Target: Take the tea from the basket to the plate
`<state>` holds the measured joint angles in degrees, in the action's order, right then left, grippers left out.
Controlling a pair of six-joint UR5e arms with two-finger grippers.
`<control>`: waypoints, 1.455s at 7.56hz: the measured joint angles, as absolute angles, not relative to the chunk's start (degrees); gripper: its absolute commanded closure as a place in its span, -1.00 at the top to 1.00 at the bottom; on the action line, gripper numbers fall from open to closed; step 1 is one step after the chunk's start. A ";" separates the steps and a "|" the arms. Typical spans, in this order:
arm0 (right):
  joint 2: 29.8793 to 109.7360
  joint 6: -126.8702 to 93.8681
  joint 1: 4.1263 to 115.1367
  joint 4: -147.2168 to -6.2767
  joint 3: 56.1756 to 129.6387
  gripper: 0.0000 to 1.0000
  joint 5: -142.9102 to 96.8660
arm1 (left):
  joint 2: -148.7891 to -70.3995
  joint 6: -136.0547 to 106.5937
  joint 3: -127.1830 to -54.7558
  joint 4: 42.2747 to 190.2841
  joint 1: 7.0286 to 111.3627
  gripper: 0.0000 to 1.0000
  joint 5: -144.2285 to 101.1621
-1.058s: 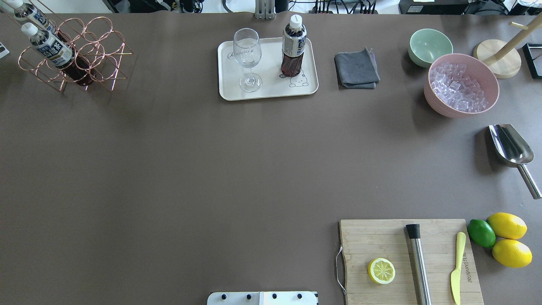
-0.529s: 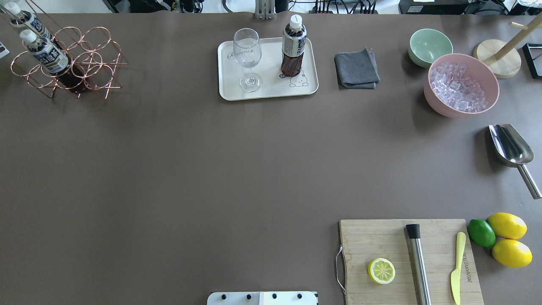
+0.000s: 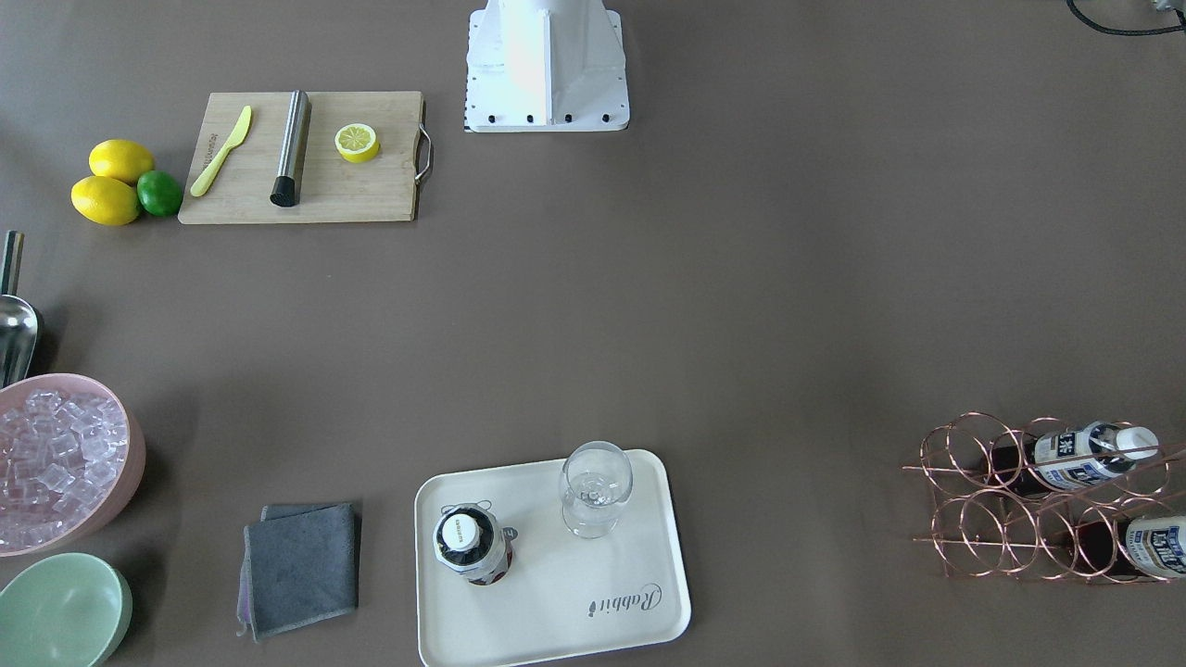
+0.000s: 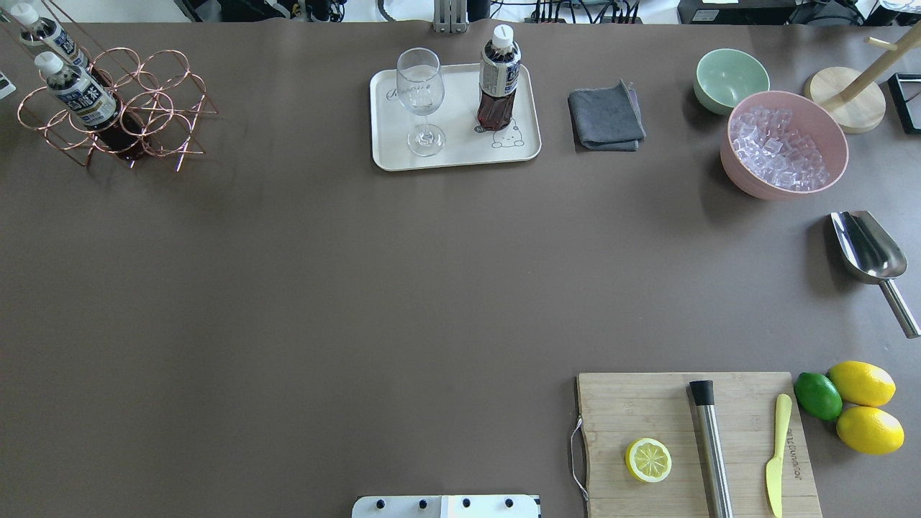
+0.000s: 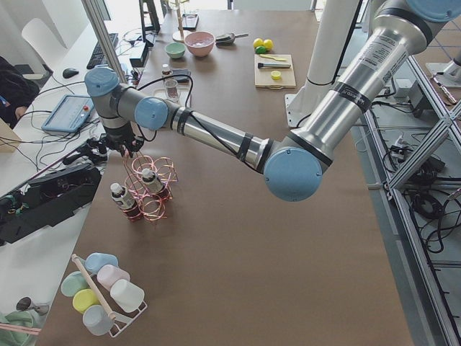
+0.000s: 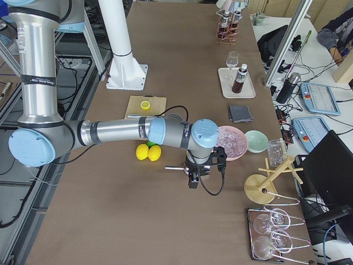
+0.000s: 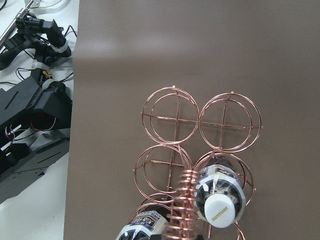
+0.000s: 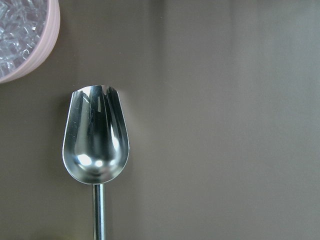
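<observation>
The copper wire basket (image 4: 144,101) stands at the table's far left and holds two tea bottles (image 4: 79,90) (image 4: 50,36). A third tea bottle (image 4: 498,79) stands upright on the cream plate (image 4: 460,152), next to a clear glass (image 4: 419,93). In the exterior left view my left gripper (image 5: 122,150) is at the top of the basket's handle; I cannot tell whether it is open or shut. The left wrist view looks down on the basket (image 7: 172,117) and a bottle cap (image 7: 219,212). My right gripper (image 6: 193,178) hangs over the metal scoop (image 8: 95,135); it is wide open.
A grey cloth (image 4: 606,116), a green bowl (image 4: 730,78) and a pink bowl of ice (image 4: 784,144) lie right of the plate. The scoop also shows at the right edge (image 4: 867,248). A cutting board (image 4: 647,410) with a lemon half, muddler and knife is at the front right.
The basket with its two bottles has shifted left and straightened between one second ago and half a second ago, then barely moved. Everything else is unchanged.
</observation>
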<state>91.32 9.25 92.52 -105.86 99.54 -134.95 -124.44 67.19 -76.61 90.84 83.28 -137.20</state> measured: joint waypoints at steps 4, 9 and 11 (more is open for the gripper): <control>91.40 9.43 92.60 -104.98 99.50 1.00 -136.65 | -124.44 67.17 -77.99 90.56 83.65 0.98 -137.18; 91.41 9.67 92.70 -104.94 99.64 1.00 -136.75 | -117.38 56.80 -94.97 76.20 87.73 0.98 -137.20; 91.46 9.74 92.78 -104.94 99.61 1.00 -136.70 | -112.96 43.59 -98.96 73.11 90.31 0.98 -137.25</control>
<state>91.46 9.74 92.78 -104.94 99.61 -136.70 -112.96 43.59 -98.96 73.11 90.31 -137.25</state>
